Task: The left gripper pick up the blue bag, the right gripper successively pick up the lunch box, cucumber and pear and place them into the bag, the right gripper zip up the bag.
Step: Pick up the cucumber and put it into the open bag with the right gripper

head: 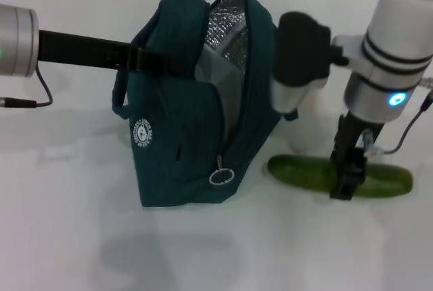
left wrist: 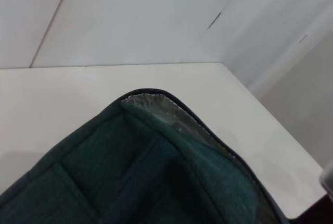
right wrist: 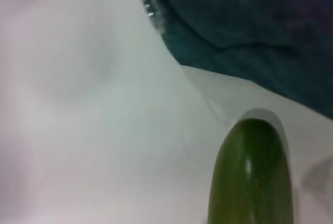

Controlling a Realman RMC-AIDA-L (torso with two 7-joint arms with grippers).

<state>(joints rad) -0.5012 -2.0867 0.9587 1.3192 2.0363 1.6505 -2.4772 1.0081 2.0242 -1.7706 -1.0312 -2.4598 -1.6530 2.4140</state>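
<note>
1. Reaching in from the left of the head view, the left gripper (head: 152, 59) sits at the upper left edge of the blue bag (head: 183, 135). Its fingers disappear into the fabric near the carry strap, so I cannot tell whether they are wide or pinched.
2. Standing on the white worktop (head: 67, 203), the bag is held upright with its mouth unzipped and gaping toward the right. Silver lining (head: 226, 20) shows inside, and the left wrist view shows the same lining at the rim (left wrist: 148, 101).
3. Low on the bag's front, a zipper pull ring (head: 221, 176) hangs from the open zip.
4. Just right of the bag's base, the cucumber (head: 298, 169) lies flat on the worktop, lengthwise left to right. The right wrist view shows its rounded end (right wrist: 252, 177) near the bag's lower edge but apart from it.
5. The right gripper (head: 346, 177) points straight down over the cucumber's right half, its dark fingers set fairly wide on either side of it, touching the skin.
</note>
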